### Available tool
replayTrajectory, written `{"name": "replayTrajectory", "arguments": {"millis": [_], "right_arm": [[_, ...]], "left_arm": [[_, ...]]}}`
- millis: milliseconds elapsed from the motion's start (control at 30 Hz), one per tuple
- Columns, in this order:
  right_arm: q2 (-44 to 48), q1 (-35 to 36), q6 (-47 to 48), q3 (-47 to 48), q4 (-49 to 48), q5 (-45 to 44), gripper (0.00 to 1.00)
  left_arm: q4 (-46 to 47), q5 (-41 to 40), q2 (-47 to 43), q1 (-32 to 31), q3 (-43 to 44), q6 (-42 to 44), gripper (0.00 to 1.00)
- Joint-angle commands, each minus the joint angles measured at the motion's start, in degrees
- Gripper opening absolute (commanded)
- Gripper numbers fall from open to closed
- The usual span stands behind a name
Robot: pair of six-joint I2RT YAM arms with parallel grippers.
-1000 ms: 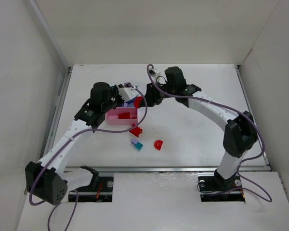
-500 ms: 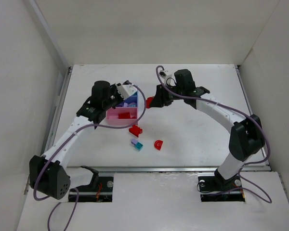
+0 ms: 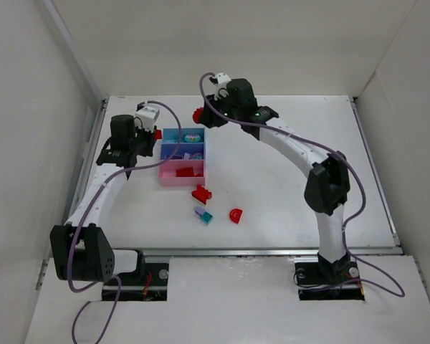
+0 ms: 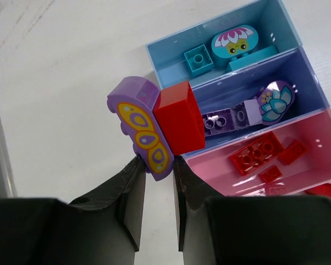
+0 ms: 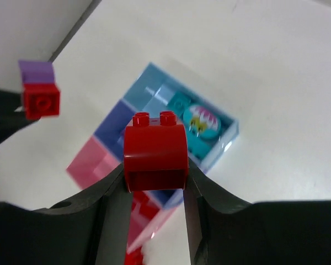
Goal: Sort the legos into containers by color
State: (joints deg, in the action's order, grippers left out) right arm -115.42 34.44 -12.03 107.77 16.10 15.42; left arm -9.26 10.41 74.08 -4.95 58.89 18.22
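The three joined trays lie at centre left: light blue [image 3: 166, 134], purple-blue [image 3: 166, 151], pink [image 3: 166, 178]. My left gripper [image 3: 152, 133] hangs left of them, shut on a purple butterfly piece [image 4: 140, 127] with a red brick [image 4: 179, 116] stuck to it. My right gripper [image 3: 198, 116] hangs behind the trays, shut on a red arch piece [image 5: 155, 149]. Teal pieces lie in the light blue tray [image 4: 281, 22], purple pieces in the purple-blue one [image 4: 311, 83], red plates in the pink one [image 4: 328, 141].
On the table in front of the trays lie a red brick [image 3: 201, 193], a lilac-and-teal brick pair [image 3: 203, 215] and a red half-round piece [image 3: 235, 215]. White walls close in the table on the left, back and right.
Both grippers were together over the trays. My left gripper has pulled back to the left with its piece. My right gripper has swung to the back left with the red arch piece.
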Motion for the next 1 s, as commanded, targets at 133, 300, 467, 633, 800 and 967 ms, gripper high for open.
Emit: {"name": "replayTrajectory", "arguments": {"millis": [133, 300, 467, 633, 800, 967], "right_arm": [[-7.3, 3.0, 10.4, 9.8, -0.5, 3.0, 0.00], [-2.2, 9.4, 22.2, -3.0, -1.8, 4.4, 0.00], [-1.1, 11.3, 23.1, -7.0, -1.8, 1.8, 0.00], [-1.8, 12.7, 23.1, -8.4, -1.2, -4.9, 0.05], [-3.1, 12.7, 22.4, -6.4, 0.5, -6.6, 0.28], [-4.2, 12.7, 22.9, -2.6, 5.5, -5.2, 0.68]], "left_arm": [[-0.1, 1.5, -6.3, 2.5, -0.9, -9.9, 0.00], [1.2, 0.7, -6.8, 4.0, -2.7, -11.0, 0.00], [3.6, 2.0, -6.8, 4.6, -3.3, -11.0, 0.00], [4.2, 2.5, -6.8, 4.6, -3.3, -9.9, 0.00], [4.2, 2.5, -6.8, 4.6, -3.3, -9.9, 0.00], [4.2, 3.7, -6.8, 4.6, -3.8, -9.3, 0.00]]}}
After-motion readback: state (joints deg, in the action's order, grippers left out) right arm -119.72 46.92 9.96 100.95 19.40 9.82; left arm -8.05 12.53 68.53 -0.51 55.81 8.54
